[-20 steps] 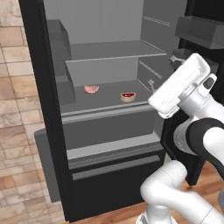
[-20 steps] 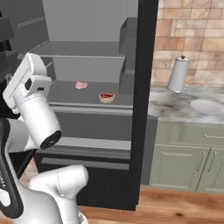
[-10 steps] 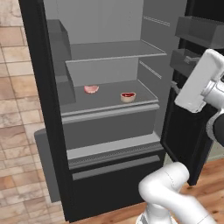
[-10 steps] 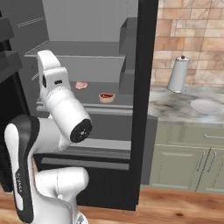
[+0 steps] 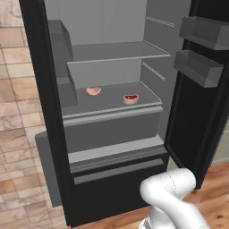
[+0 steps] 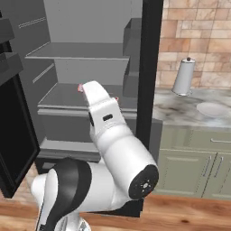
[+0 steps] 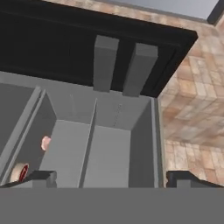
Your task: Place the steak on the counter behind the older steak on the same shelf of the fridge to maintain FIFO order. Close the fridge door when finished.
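On the fridge's middle shelf, at the left-centre of the left base frame, the steak lies behind and left of the older steak, well apart, so placement looks done. The gripper, low in the hand view, stands spread and empty. What remains is shutting the fridge door, open at the frame's right edge. The arm must get outside its bins; there is free room there over the wood floor.
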